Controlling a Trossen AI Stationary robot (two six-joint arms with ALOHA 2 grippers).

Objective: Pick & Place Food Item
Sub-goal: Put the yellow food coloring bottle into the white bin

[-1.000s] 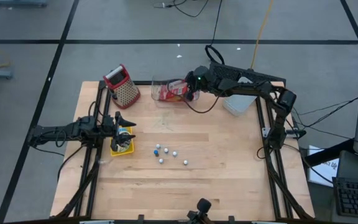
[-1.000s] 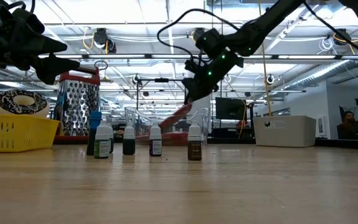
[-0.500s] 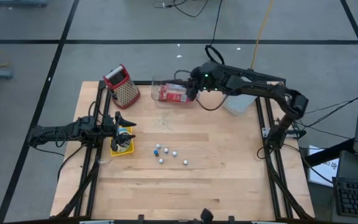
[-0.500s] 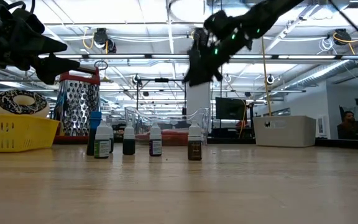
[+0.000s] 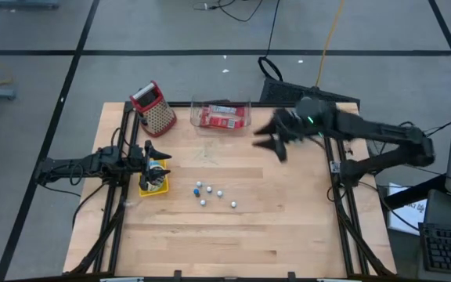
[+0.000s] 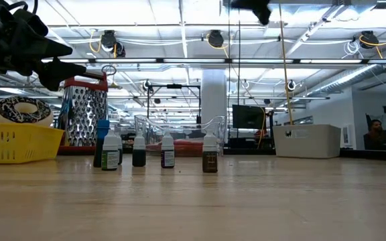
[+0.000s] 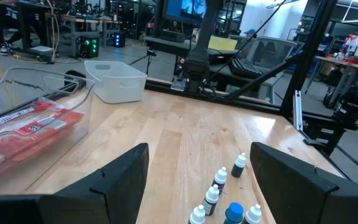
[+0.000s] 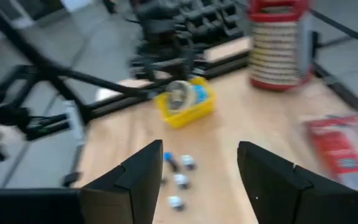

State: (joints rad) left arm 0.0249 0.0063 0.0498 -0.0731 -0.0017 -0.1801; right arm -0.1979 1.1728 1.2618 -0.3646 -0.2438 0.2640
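The red food package point(image 5: 220, 117) lies flat on the floor of a clear container point(image 5: 197, 105) at the table's far edge; it also shows in the left wrist view point(image 7: 27, 124) and the right wrist view point(image 8: 347, 146). My right gripper point(image 5: 268, 143) hangs open high above the table, to the right of and nearer than the container, with nothing between its fingers point(image 8: 143, 177). It reaches the top of the low view point(image 6: 253, 7). My left gripper point(image 5: 160, 151) waits open at the left, level, above a yellow basket point(image 5: 143, 186) holding a donut point(image 6: 19, 110).
A red-topped grater point(image 5: 153, 107) stands at the far left. Several small dropper bottles point(image 5: 212, 194) stand mid-table. A white bin point(image 5: 297, 129) sits at the far right, partly under my right arm. Bare wood lies along the near half.
My right gripper has let go of the red package, which was tilted in its hold and now lies flat in the clear container. The gripper has opened, risen, and swung away toward the table's right and near side, turning as it went.
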